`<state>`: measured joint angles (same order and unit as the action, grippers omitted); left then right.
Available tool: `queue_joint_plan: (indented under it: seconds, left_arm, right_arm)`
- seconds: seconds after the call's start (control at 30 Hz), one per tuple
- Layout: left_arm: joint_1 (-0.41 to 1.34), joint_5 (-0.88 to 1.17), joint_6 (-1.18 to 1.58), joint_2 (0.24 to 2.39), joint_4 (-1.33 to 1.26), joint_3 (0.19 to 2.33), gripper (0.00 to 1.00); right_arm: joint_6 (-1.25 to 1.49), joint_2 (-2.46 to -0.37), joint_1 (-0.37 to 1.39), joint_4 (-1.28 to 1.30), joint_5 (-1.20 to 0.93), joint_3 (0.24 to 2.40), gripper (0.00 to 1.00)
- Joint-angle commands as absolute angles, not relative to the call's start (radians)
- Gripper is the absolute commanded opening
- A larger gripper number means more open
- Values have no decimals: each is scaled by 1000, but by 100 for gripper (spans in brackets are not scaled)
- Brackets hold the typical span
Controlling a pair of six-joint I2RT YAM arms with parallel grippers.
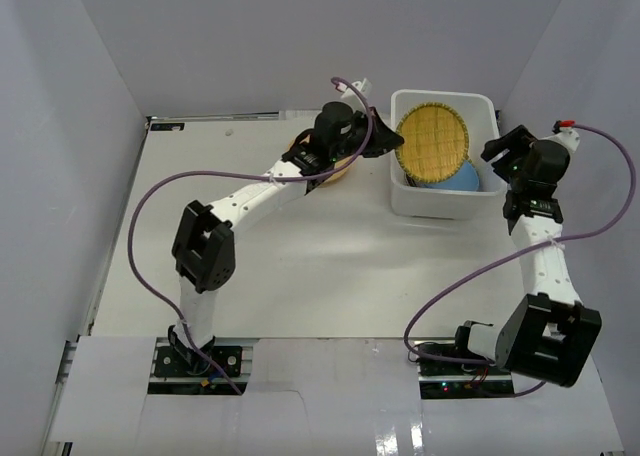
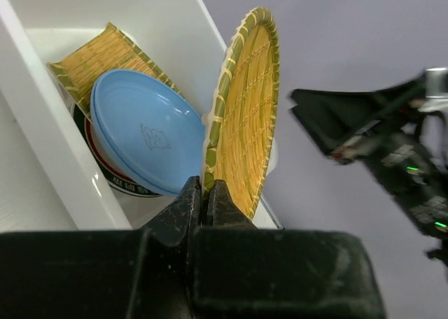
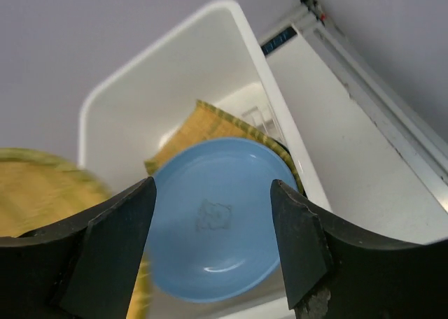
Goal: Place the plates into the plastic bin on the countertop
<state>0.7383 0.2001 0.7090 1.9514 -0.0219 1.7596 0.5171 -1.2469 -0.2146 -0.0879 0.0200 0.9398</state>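
While the left gripper [image 2: 203, 193] clamps the round bamboo tray [image 2: 245, 102] by its rim, the tray hangs tilted over the plastic bin [image 2: 42, 144]; right gripper [image 3: 212, 193], fingers spread, hovers at the bin's right side.

No legible text or labels.

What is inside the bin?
A blue plate on a woven tray and a rimmed plate; anything beneath is covered. The left tool holds a round tray above.
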Motion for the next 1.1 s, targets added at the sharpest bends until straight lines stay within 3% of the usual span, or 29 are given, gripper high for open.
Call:
queue_joint_plan:
  seconds: [0.0,0.13,0.17,0.2,0.27,0.3,0.4,0.6,0.77,0.9,1.07]
  left_arm:
    - [755,206,718,2028,-23,1969,0]
    - [762,227,722,2234,51,2161,1]
    - [761,230,726,2259,66,2190,9]
    - [761,229,721,2284,83,2224,30]
    - [755,219,700,2318,129,2313,59]
    - [747,215,695,2315,133,2324,80]
    - [697,203,695,2228,115,2222,96]
    - [514,161,768,1932,8,1788,93]
    - [344,185,859,1836,-81,1414,86]
    - [256,291,940,1877,-182,1273,83]
    - [221,391,959,2042,-215,1314,77]
  right_arm:
    - [546,-1115,-242,-97,-35,1028,72]
    - [560,-985,-244,-87,-118,1011,67]
    - [563,-968,-242,-84,-136,1003,67]
    - [564,-954,-242,-83,-155,996,67]
    - [554,-934,-242,-57,-202,992,67]
    - [546,-930,-242,-49,-218,992,67]
    - [535,-917,-241,-35,-268,985,67]
    - [551,-919,-230,-63,-409,980,67]
    - [545,-902,-131,-81,-486,930,66]
    - [496,-900,52,-110,-440,888,66]
    - [457,-914,225,-86,-377,865,66]
